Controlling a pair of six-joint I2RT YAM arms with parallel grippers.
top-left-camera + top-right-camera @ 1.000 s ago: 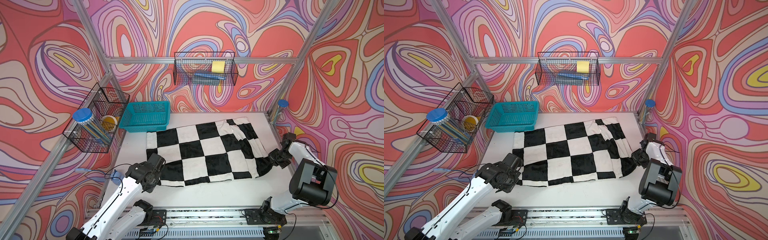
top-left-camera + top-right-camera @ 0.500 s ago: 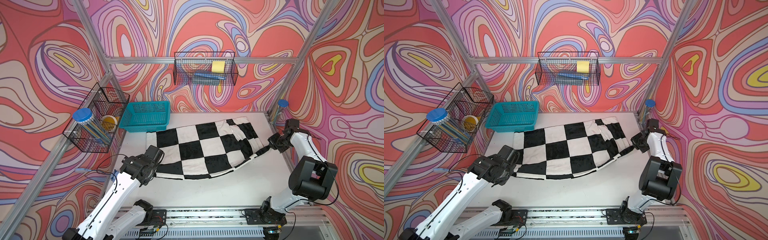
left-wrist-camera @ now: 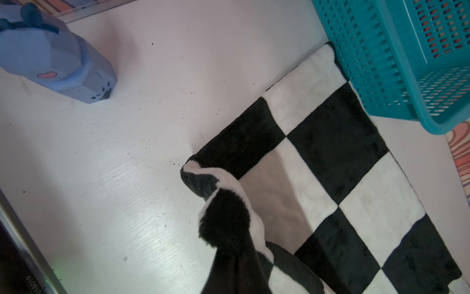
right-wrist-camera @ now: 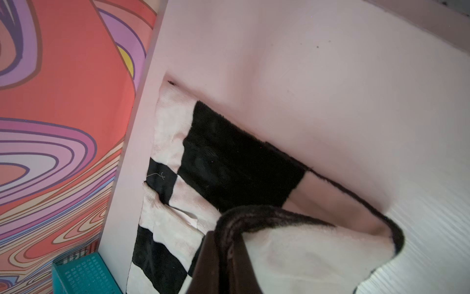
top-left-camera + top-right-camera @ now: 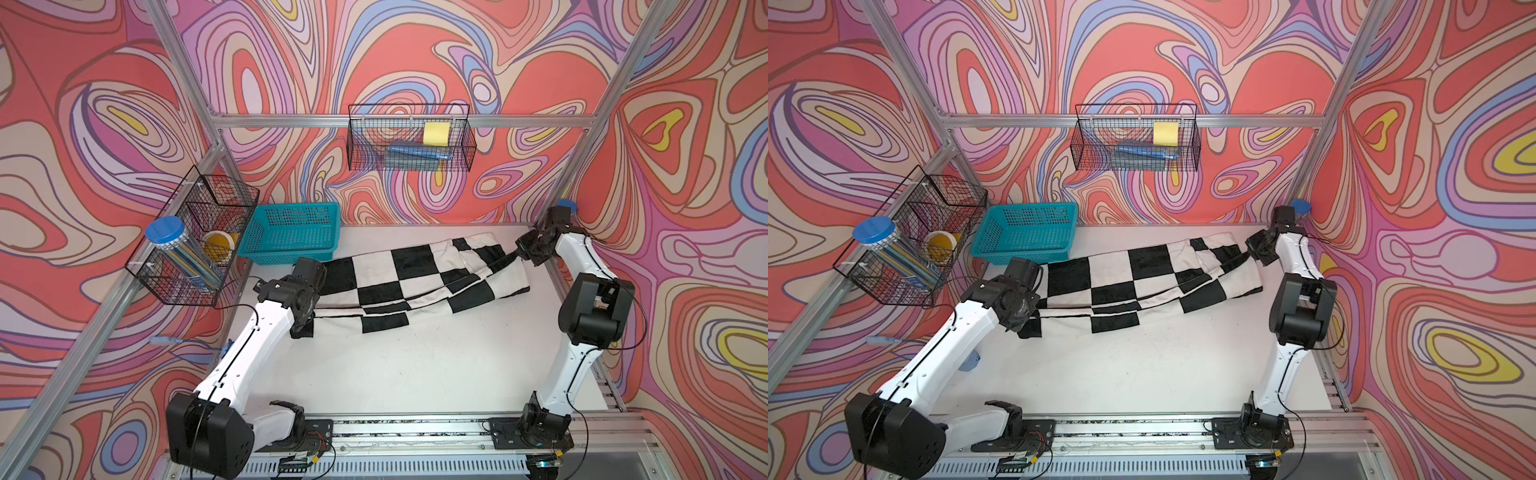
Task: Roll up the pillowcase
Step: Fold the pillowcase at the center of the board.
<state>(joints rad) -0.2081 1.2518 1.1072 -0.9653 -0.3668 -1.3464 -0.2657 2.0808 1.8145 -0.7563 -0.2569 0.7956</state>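
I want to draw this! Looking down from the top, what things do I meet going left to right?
blue-lidded jar → teal basket → pillowcase → right gripper, pinching the pillowcase's end.

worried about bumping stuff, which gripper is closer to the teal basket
Left. The left gripper grips the pillowcase corner just in front of the teal basket. The right gripper holds the cloth's far end by the right wall, well away from the basket.
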